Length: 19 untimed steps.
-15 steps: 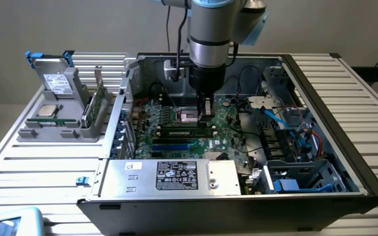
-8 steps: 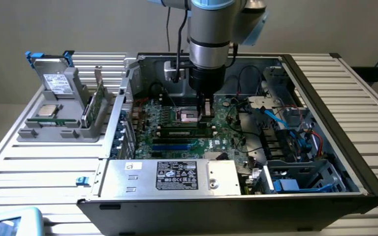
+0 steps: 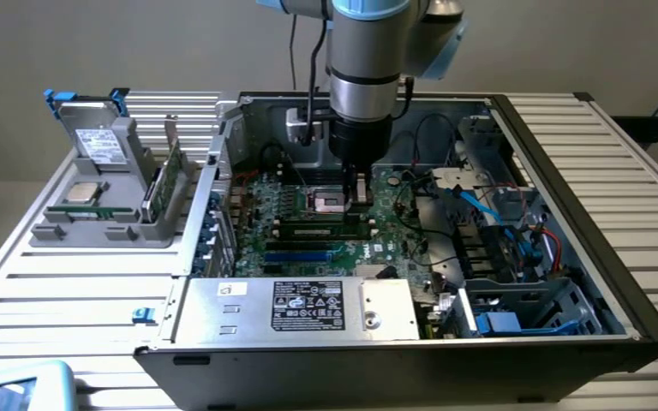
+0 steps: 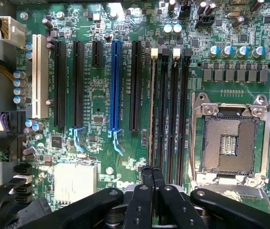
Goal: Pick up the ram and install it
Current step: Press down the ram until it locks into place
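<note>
from the wrist view i read the gripper (image 4: 152,177) as pressed together, the 2 fingertips (image 4: 148,174) meeting with nothing visible between them. they sit just over the near end of the ram (image 4: 152,114), which shows edge-on as a thin pale line standing in the outermost of the 4 black slots (image 4: 166,114), the one farthest from the open socket (image 4: 230,143). whether it is fully seated, i can't tell.

in the exterior view the arm hangs straight down into the case (image 3: 558,163), over the middle of the board. a green card (image 3: 167,184) stands in the rack (image 3: 89,233) at the exterior view's left; i can't tell what it is.

my judgement on handling: the ram is light, thin and stiff but brittle. hold it by the flat faces near the middle, keep off the contacts, and press square on the top edge.
</note>
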### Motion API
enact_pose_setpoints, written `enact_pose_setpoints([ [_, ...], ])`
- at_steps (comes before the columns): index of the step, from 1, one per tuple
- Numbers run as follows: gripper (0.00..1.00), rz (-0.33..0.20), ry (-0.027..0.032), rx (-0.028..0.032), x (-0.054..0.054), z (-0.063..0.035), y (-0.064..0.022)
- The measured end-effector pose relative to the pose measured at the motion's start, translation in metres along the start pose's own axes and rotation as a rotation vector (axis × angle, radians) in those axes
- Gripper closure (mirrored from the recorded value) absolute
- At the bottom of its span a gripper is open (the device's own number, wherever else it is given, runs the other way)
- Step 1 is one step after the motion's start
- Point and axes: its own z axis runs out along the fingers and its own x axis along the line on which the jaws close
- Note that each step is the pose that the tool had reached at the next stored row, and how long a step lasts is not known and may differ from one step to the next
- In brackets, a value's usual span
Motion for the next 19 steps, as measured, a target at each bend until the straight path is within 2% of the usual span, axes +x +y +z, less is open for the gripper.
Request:
enact_pose_setpoints([
  [17,0.89,0.002,-0.0006,0.0007,-0.0016,0.0047,-0.0001],
  [19,0.89,0.002,-0.0008,-0.0047,-0.0013,0.0010,0.0004],
])
